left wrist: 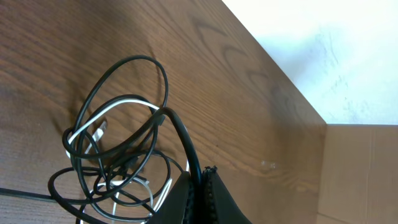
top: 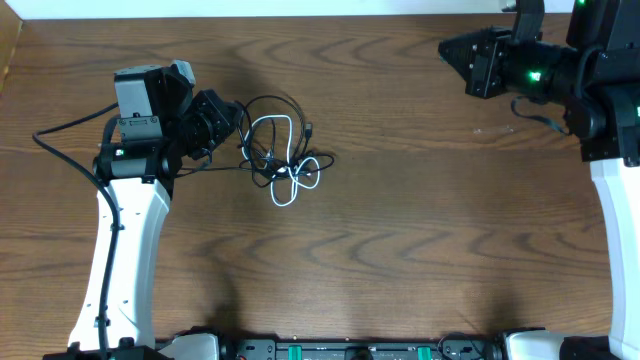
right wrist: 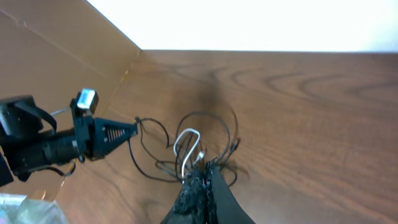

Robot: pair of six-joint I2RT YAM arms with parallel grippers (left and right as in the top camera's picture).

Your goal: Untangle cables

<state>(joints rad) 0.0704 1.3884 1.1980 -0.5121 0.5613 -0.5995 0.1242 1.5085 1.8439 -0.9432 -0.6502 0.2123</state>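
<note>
Left jaws: together, clamped on a black cable (left wrist: 182, 140) where it leaves the left edge of the tangle.
Right jaws: together, holding nothing, at the far right of the surface, well apart from the tangle.
Cables (top: 283, 160): a loose knot of thin black loops lying on the surface, left of centre, just right of the left jaws.
White cable (top: 284, 196): shorter, threaded through the black loops, with one loop at the near side of the knot.
Surface (top: 400, 260): dark wood grain.
</note>
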